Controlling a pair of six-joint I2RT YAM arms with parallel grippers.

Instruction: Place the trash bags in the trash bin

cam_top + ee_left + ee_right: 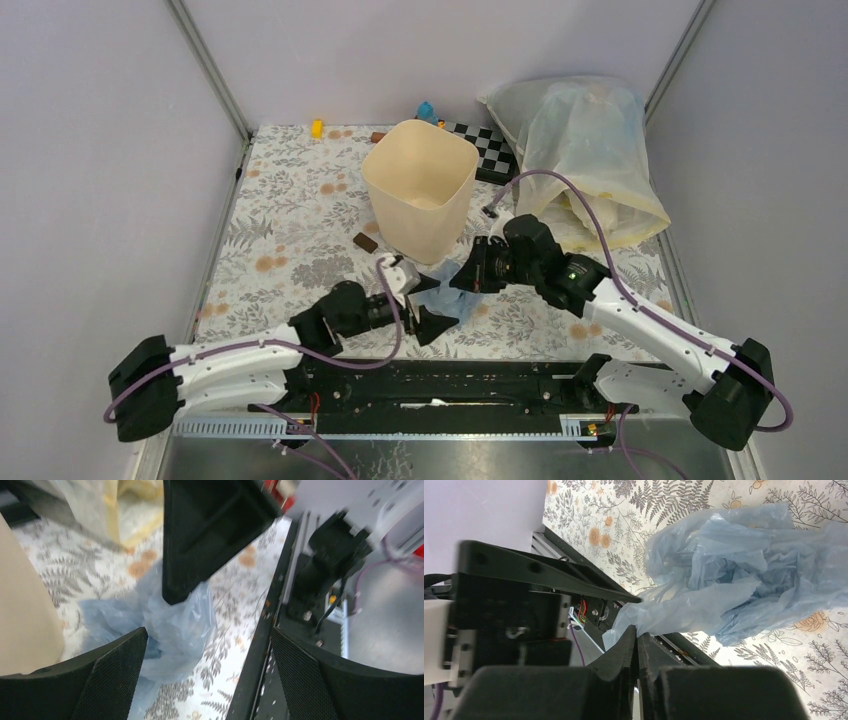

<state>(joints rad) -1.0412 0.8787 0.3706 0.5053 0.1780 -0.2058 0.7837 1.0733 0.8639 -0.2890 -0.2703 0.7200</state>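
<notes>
The pale-blue trash bag [447, 298] hangs crumpled above the floral table just in front of the cream-beige trash bin [420, 185]. My right gripper [468, 278] is shut on one edge of the bag; in the right wrist view the closed gripper [637, 636] pinches the plastic, and the rest of the bag [734, 580] hangs toward the table. My left gripper [438, 318] is open beside the bag. In the left wrist view the left gripper [207, 632] stands wide open, with the bag [175, 625] near its left finger [100, 680] and the bin wall [20, 620] at the left.
A large yellowish-clear sack [590, 150] lies at the back right, next to a checkerboard [490, 150]. A small brown block [365, 241] sits left of the bin. A yellow toy [317, 128] and a blue toy [427, 110] lie at the back. The black base rail [450, 385] runs along the near edge.
</notes>
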